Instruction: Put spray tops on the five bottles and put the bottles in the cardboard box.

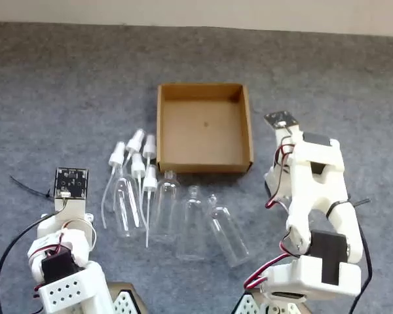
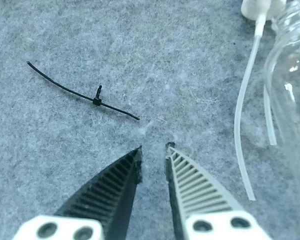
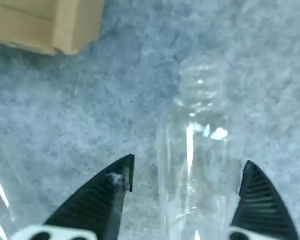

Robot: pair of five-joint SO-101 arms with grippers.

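Note:
Several clear bottles (image 1: pixel 164 206) lie side by side on the grey carpet in front of the open cardboard box (image 1: pixel 249 124). White spray tops (image 1: pixel 136 140) with long tubes lie in a cluster left of the box. My right gripper (image 3: pixel 187 172) is open and hangs low over one lying bottle (image 3: pixel 200 140), one finger on each side, not touching it. My left gripper (image 2: pixel 154 148) sits near the table's front left, its fingers nearly together with nothing between them. Beside it lie a spray top's tube (image 2: pixel 242 130) and a bottle (image 2: pixel 290 75).
A black cable tie (image 2: pixel 85 95) lies on the carpet ahead of the left gripper, and also shows as the cable tie (image 1: pixel 29 186) at the left. A corner of the box (image 3: pixel 50 25) stands just beyond the right gripper. Bare carpet (image 1: pixel 65 85) spreads behind and to the left.

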